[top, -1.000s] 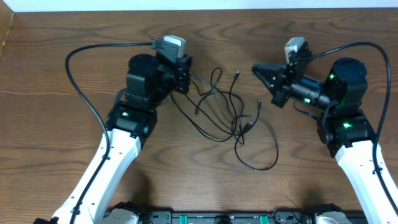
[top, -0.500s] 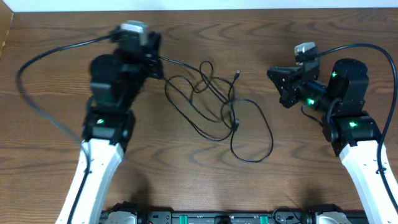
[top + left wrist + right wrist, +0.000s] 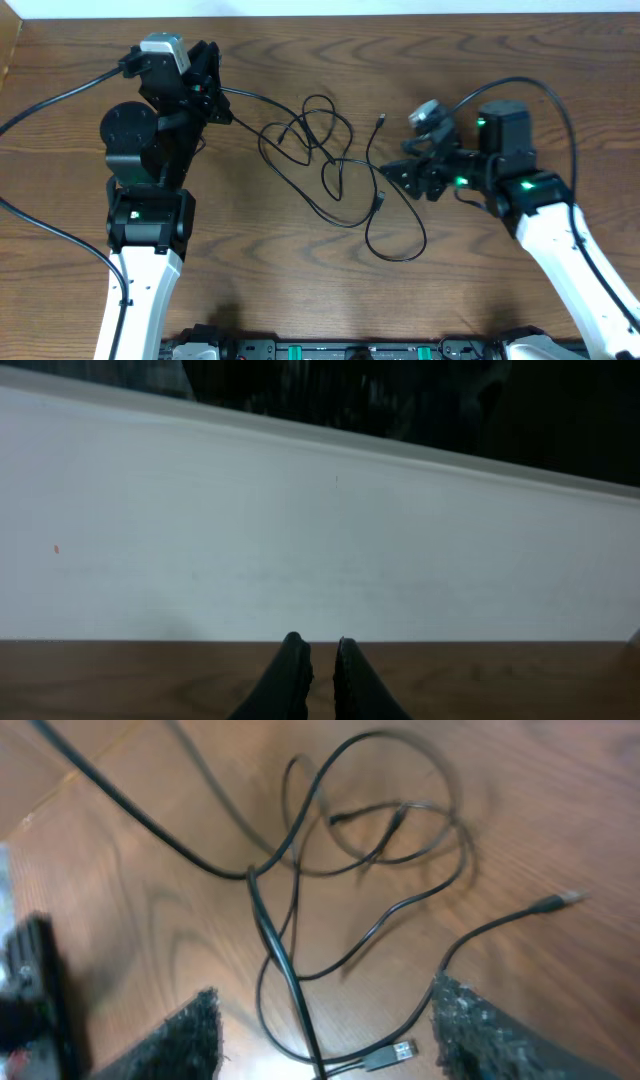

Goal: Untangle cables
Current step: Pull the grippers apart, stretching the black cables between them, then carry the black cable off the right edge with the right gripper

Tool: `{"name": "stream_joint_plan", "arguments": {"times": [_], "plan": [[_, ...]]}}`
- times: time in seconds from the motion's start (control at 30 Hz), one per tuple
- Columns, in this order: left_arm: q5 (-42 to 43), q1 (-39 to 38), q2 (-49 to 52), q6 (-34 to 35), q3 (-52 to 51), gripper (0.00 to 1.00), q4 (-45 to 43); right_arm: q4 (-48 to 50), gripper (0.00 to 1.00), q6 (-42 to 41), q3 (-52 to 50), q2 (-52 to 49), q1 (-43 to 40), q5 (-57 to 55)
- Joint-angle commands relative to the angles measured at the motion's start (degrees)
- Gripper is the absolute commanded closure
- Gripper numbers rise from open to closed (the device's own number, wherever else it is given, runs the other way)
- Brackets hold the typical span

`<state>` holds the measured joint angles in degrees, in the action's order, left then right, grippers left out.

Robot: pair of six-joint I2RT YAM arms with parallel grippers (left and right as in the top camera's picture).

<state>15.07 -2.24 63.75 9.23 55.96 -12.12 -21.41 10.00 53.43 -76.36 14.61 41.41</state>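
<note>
The cables (image 3: 322, 160) are thin black cords lying in a loose tangle on the wooden table (image 3: 300, 290) between the arms. Two strands stretch from the tangle to my left gripper (image 3: 218, 88) at the far left, which is shut on them. In the left wrist view the left gripper (image 3: 320, 655) shows only closed tips, and the strands are hidden. My right gripper (image 3: 398, 178) hovers open over the tangle's right side. Between its fingers (image 3: 190, 1035), the right gripper (image 3: 325, 1040) frames a cable strand (image 3: 285, 960) and a USB plug (image 3: 390, 1055).
A small free plug (image 3: 381, 120) points toward the back edge. A white wall (image 3: 320, 540) runs behind the table. Thick black arm cables arc at the left (image 3: 50, 100) and right (image 3: 560, 105). The arm bases (image 3: 340, 350) line the front edge.
My left gripper has moved left and back, dragging its strands and the tangle leftward. My right gripper has opened from shut and swung left and down over the cables.
</note>
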Motion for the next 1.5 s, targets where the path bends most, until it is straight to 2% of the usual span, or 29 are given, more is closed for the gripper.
{"name": "stream_joint_plan", "arguments": {"times": [0.0,0.07,0.3,0.33,0.37,0.47,0.5,0.53,0.63,0.77,0.97,1.2,1.47], "plan": [[-0.15,0.35,-0.46,0.74,0.59,0.92,0.28,0.13,0.18,5.05,0.72,-2.38,2.32,1.42],[-0.17,0.35,-0.46,0.72,0.59,0.92,0.74,0.17,0.14,5.31,0.72,-3.45,3.08,1.40],[-0.17,0.35,-0.42,0.72,0.59,0.92,1.09,-0.26,0.15,5.33,0.72,-6.38,4.15,1.05],[-0.17,0.35,-0.42,0.72,0.59,0.92,1.09,-0.35,0.21,5.33,0.72,-7.04,4.24,0.98],[-0.17,0.35,-0.42,0.72,0.57,0.93,1.11,-0.48,0.30,5.31,0.72,-7.61,4.28,0.98],[-0.17,0.35,-0.42,0.72,0.59,0.92,1.11,-0.66,0.80,5.31,0.72,-9.44,4.55,0.98],[-0.17,0.35,-0.42,0.72,0.59,0.93,1.11,-0.66,0.92,5.29,0.72,-10.01,4.59,0.98],[-0.17,0.35,-0.42,0.72,0.57,0.92,1.11,-0.72,0.99,5.29,0.72,-10.36,4.57,0.94],[-0.20,0.35,-0.42,0.70,0.57,0.92,1.33,-0.44,0.99,4.42,0.74,-10.51,4.31,-1.81],[-0.90,0.35,-0.42,0.24,0.57,0.93,2.45,1.33,0.99,-2.38,0.96,-7.80,1.46,-10.67],[-1.68,0.35,-0.42,-0.61,0.57,0.93,4.61,5.92,0.99,-8.04,1.05,2.10,-8.59,-17.25],[-2.80,0.35,-0.39,-2.12,0.57,0.92,6.10,9.14,0.99,-8.70,1.05,13.16,-23.06,-17.51],[-2.75,0.35,-0.09,-2.12,0.52,0.93,6.97,11.63,0.99,-8.74,1.05,17.73,-34.95,-17.20]]}}
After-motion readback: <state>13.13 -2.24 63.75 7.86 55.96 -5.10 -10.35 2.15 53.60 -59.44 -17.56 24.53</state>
